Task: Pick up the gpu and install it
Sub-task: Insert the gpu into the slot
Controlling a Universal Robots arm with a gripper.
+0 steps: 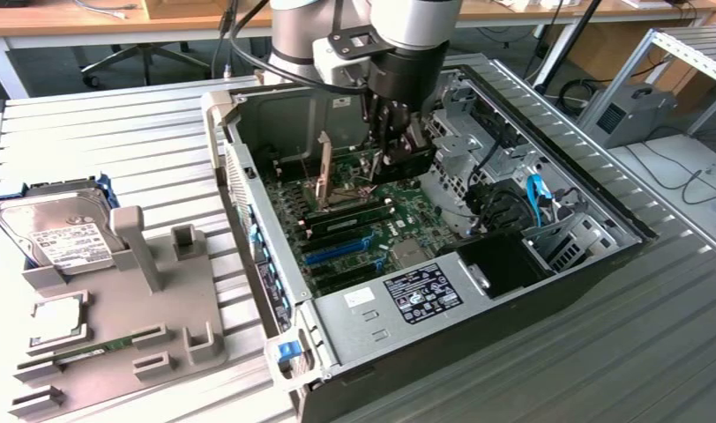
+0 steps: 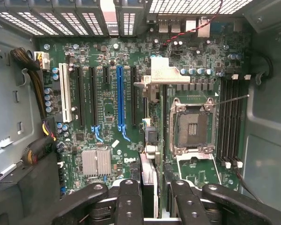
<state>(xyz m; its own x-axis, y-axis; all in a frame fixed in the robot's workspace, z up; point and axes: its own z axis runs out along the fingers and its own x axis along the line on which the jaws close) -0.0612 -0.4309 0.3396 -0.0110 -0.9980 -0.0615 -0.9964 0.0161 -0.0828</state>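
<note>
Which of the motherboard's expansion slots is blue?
The long slot in the middle of the row; the one at the row's end is white, the rest black.

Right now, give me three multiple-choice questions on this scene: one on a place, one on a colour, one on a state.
1. The hard drive lies: A) on the motherboard; B) atop the power supply; C) on the grey holder, at the exterior view's left.
2. The longest expansion slot is: A) blue; B) red; C) yellow.
3. The gpu is: A) lying on the grey holder; B) gripped between the fingers inside the open case; C) lying on the table.

C: its white label shows beside the holder's posts.
A: the wrist view shows it blue.
B: the fingers flank the card's edge.
</note>
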